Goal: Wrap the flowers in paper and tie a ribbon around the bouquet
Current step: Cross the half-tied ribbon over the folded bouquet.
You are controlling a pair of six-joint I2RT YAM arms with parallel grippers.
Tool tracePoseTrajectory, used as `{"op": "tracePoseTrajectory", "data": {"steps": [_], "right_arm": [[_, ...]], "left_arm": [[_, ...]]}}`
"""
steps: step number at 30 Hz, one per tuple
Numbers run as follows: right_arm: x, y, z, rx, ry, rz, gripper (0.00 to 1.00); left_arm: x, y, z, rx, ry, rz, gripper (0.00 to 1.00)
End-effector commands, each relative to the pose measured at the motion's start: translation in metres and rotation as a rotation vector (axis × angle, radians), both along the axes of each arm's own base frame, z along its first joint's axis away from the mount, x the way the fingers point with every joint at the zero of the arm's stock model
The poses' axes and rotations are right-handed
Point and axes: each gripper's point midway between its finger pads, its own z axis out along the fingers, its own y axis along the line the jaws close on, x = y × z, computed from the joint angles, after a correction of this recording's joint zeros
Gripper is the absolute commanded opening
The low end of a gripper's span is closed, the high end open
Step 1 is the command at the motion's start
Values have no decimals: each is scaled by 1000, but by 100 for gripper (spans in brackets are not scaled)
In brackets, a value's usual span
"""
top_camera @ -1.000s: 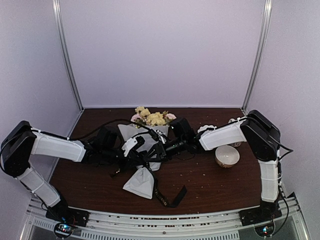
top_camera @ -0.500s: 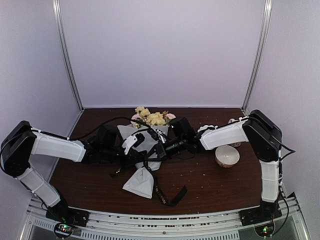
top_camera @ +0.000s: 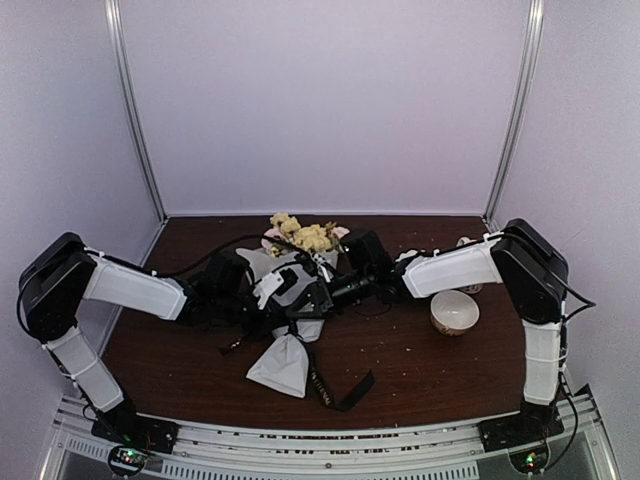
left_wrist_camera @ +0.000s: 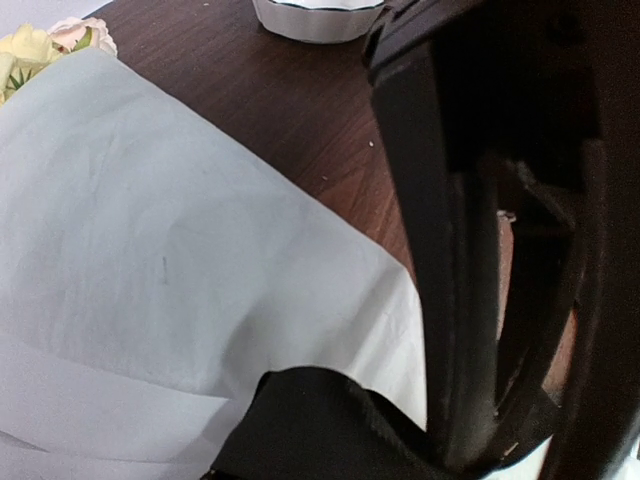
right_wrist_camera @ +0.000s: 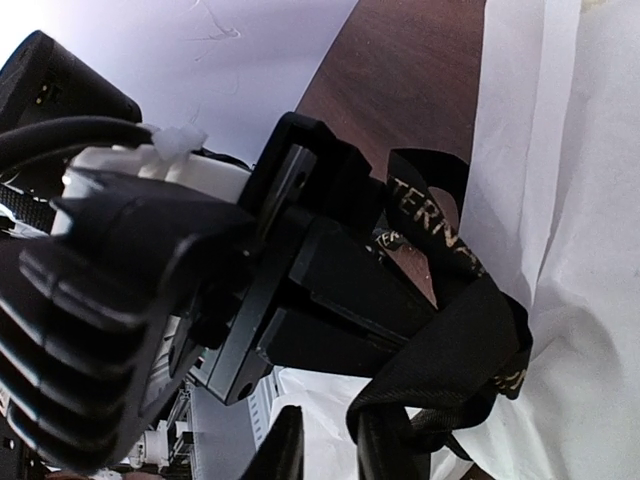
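The bouquet lies on the dark table, with the flowers at the far end and the paper cone pointing toward me. The black ribbon trails off the cone's near end and loops over its middle. My left gripper and right gripper meet tip to tip above the cone's middle. In the right wrist view the left gripper is shut on the ribbon. The right gripper shows a narrow gap over paper, with the ribbon against one finger's outer side. The left wrist view shows ribbon on paper.
A white bowl stands to the right of the bouquet, under the right forearm. A second bowl peeks out behind the right arm; it also shows at the top of the left wrist view. Crumbs dot the table.
The left arm has pushed in to the right, its elbow and shoulder link coming nearer the bouquet. The right gripper has risen slightly. The bouquet and trailing ribbon stay put.
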Motion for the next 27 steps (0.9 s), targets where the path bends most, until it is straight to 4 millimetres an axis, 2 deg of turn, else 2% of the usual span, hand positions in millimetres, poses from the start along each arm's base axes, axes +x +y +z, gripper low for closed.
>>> {"op": "tracePoseTrajectory", "data": {"steps": [1, 6, 15, 18, 21, 24, 27], "right_arm": [[10, -12, 16, 3, -35, -36, 25], [22, -24, 18, -25, -36, -54, 33], [40, -42, 12, -59, -32, -129, 33], [46, -47, -10, -137, -17, -184, 26], [35, -39, -32, -203, -13, -149, 18], [23, -27, -41, -222, -10, -103, 13], [21, -21, -41, -194, 10, -97, 9]], "left_arm": [[8, -10, 7, -38, -23, -3, 0], [9, -10, 4, -29, -19, -1, 0], [7, -10, 3, -25, -9, -8, 0], [7, -11, 3, -27, -11, -11, 0], [7, -11, 5, -32, -14, -13, 0], [5, -12, 11, -48, -21, -21, 0], [4, -13, 18, -65, -31, -29, 0]]}}
